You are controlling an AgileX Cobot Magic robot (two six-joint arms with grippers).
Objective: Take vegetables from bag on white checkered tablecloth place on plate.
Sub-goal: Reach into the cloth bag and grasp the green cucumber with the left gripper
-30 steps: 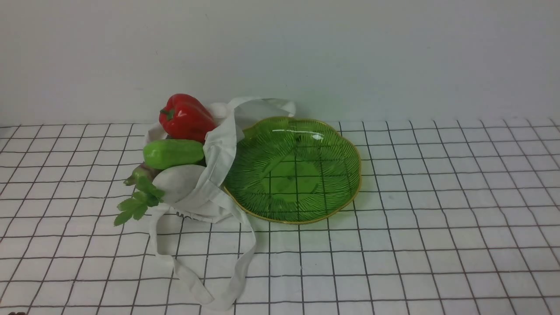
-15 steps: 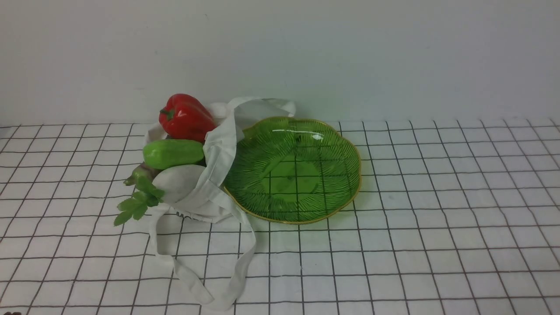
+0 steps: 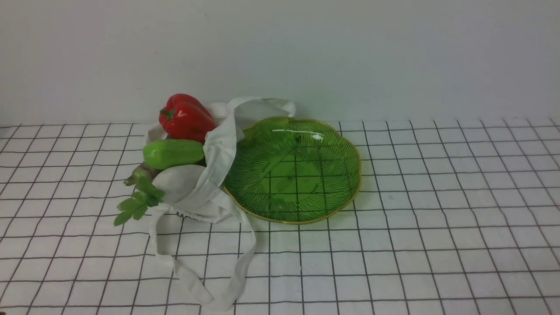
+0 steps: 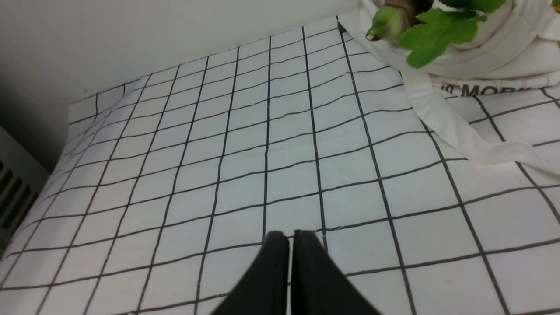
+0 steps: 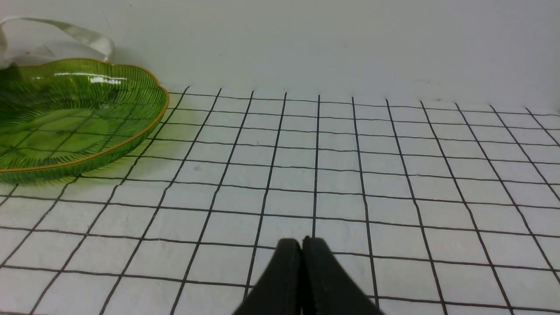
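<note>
The white cloth bag (image 3: 214, 175) lies on the checkered tablecloth (image 3: 437, 227), left of the green gold-rimmed plate (image 3: 345, 153), which holds nothing. A red bell pepper (image 3: 186, 117), a light-green cucumber (image 3: 173, 153) and a white radish (image 3: 177, 181) with green leaves (image 3: 138, 203) poke out of the bag's mouth. A green stem tip (image 3: 133, 175) shows beside them; the eggplant's purple body is hidden. My left gripper (image 4: 291, 236) is shut and empty over bare cloth, apart from the bag (image 4: 481, 65). My right gripper (image 5: 302, 243) is shut and empty, apart from the plate (image 5: 144, 127). Neither gripper shows in the front view.
The bag's long strap handles (image 3: 205, 284) trail over the cloth toward the front. A plain pale wall (image 3: 350, 57) rises just behind the bag and plate. A grey vented panel (image 4: 13, 192) stands at the cloth's edge in the left wrist view.
</note>
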